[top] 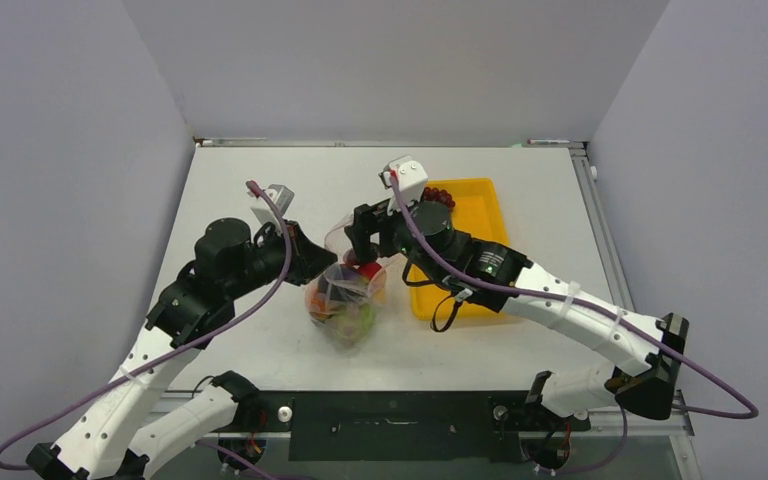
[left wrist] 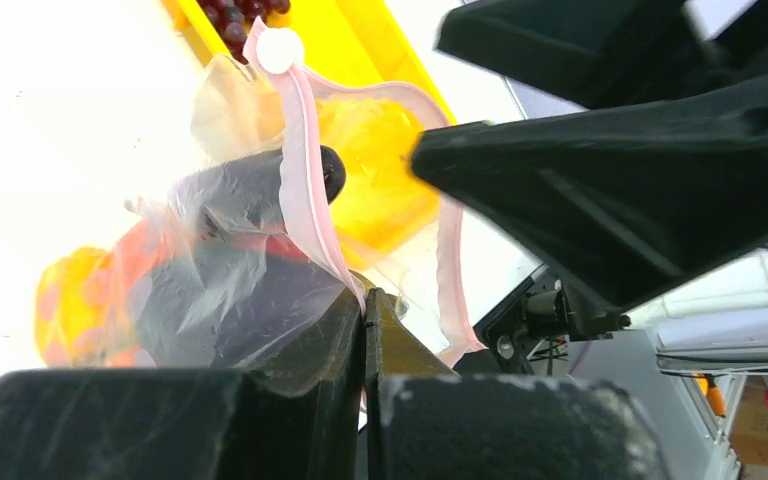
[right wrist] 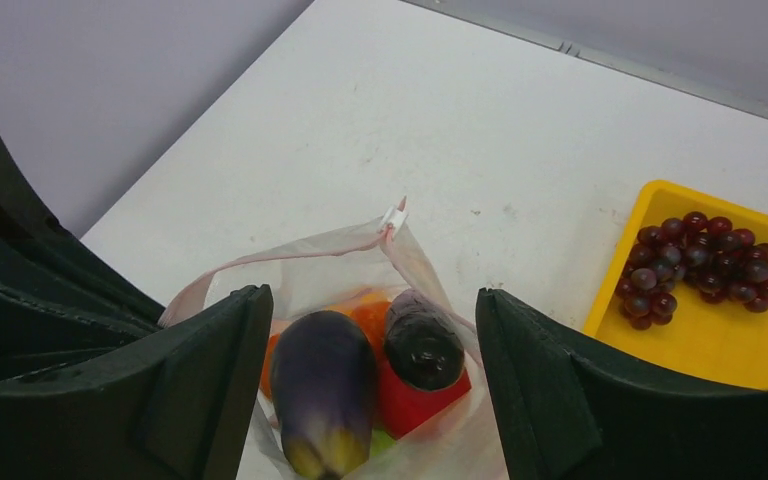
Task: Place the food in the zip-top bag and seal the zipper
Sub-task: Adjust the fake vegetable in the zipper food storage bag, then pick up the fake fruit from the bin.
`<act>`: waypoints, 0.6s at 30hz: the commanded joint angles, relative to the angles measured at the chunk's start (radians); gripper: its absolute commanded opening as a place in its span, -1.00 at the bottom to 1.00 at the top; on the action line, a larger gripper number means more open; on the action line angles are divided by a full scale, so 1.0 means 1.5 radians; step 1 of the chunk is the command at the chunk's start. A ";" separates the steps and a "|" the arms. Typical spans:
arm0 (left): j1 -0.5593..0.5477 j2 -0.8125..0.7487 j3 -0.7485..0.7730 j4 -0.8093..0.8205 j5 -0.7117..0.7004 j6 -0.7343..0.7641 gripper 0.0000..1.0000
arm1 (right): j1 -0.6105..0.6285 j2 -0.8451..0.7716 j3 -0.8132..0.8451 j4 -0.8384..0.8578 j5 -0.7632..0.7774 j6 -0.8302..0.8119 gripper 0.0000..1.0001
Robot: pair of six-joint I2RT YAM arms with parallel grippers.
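The zip-top bag [top: 345,305] sits slumped on the worktop [top: 340,180] between the two arms, just beside the yellow tray [top: 480,215]. Its mouth is held up by the left pincer [left wrist: 365,312], which is clamped flat on the film close to the zipper [left wrist: 302,180]. The right pincer [right wrist: 370,292] is poised directly over the opening with its jaws spread wide and nothing gripped, so the step in hand is judged to be a drop into the bag, with the retreat to follow. For that to be done well, the pincer should be lifted straight up before it is swung toward the tray — a sideways exit could snag the floppy rim or pull the film out of the left grip. The mouth should also be held high and open so that the next item can be dropped in cleanly. Counted inside the bag are two purple eggplants, a larger one [right wrist: 325,385] and a shorter one [right wrist: 422,340], one red piece [right wrist: 425,400], one orange piece [right wrist: 368,318] and a sliver of green [right wrist: 385,440] — more may be hidden beneath. One grape bunch [right wrist: 705,260] lies in the tray, the only food seen outside the bag. There is one bag, one tray and one zipper, its single white slider [left wrist: 280,48] not yet drawn across.
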 commanded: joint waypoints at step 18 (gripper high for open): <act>0.045 0.052 0.159 -0.075 -0.082 0.136 -1.00 | -0.142 -0.134 -0.091 -0.049 0.157 -0.011 0.79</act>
